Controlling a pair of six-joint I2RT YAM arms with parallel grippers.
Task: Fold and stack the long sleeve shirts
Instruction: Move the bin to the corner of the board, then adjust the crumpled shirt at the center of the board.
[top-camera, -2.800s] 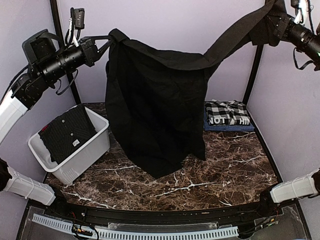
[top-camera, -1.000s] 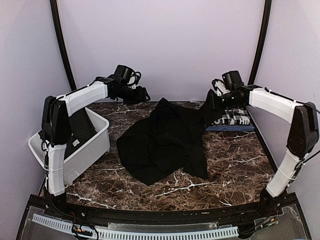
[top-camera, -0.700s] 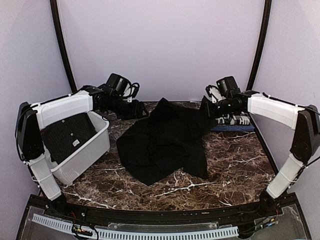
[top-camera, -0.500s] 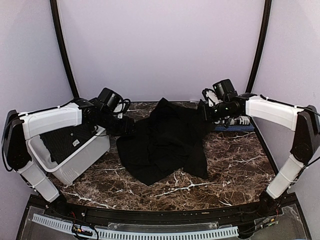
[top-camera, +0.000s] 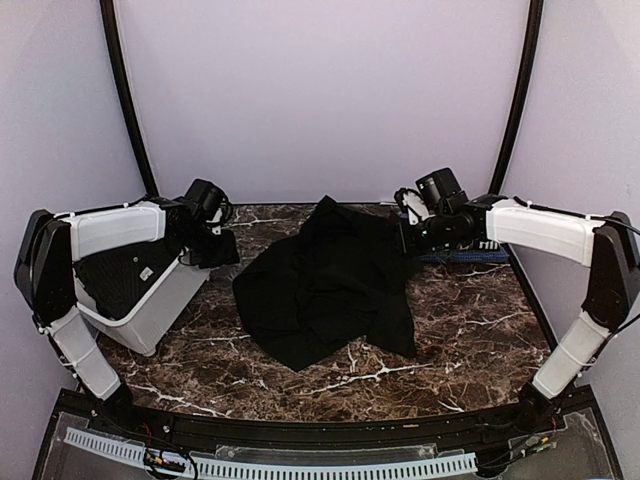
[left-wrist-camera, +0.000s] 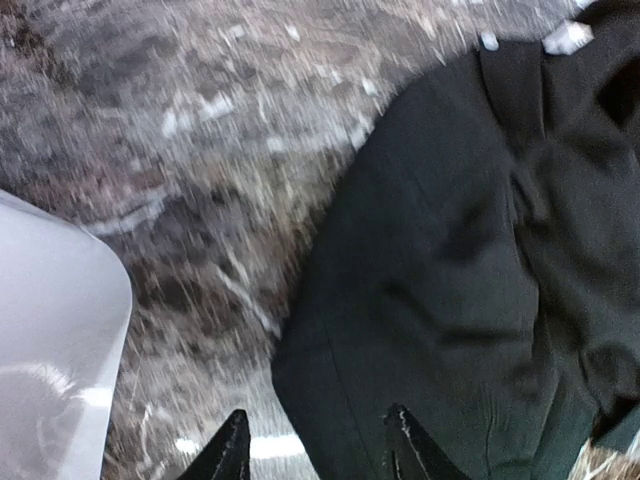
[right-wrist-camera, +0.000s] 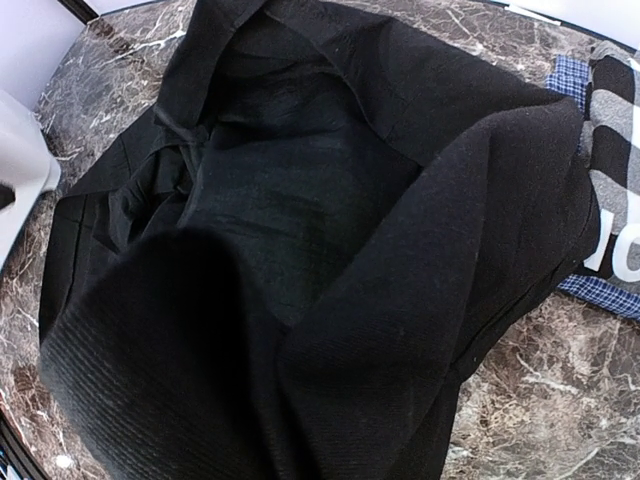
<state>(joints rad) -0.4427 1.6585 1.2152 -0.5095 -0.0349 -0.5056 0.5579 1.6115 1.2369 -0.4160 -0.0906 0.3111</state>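
A plain black long sleeve shirt (top-camera: 330, 285) lies crumpled on the marble table; it also shows in the left wrist view (left-wrist-camera: 470, 280) and the right wrist view (right-wrist-camera: 300, 200). My left gripper (top-camera: 222, 250) is open and empty; its fingertips (left-wrist-camera: 232, 455) hover over the shirt's left edge. My right gripper (top-camera: 408, 235) is at the shirt's back right corner. Black cloth rises over its fingers and hides them; it looks shut on the sleeve (right-wrist-camera: 420, 330). A folded checked shirt (top-camera: 470, 240) lies behind the right arm and shows in the right wrist view (right-wrist-camera: 615, 200).
A white plastic bin (top-camera: 150, 320) stands at the left under my left arm, with another black shirt (top-camera: 125, 275) inside. Its corner shows in the left wrist view (left-wrist-camera: 50, 340). Bare marble (top-camera: 450, 340) lies in front of the shirt. Black frame posts stand at the back corners.
Both grippers held the black shirt spread high, then lowered it onto the table. The left gripper let go and drew back toward the bin. The right gripper moved left with the sleeve.
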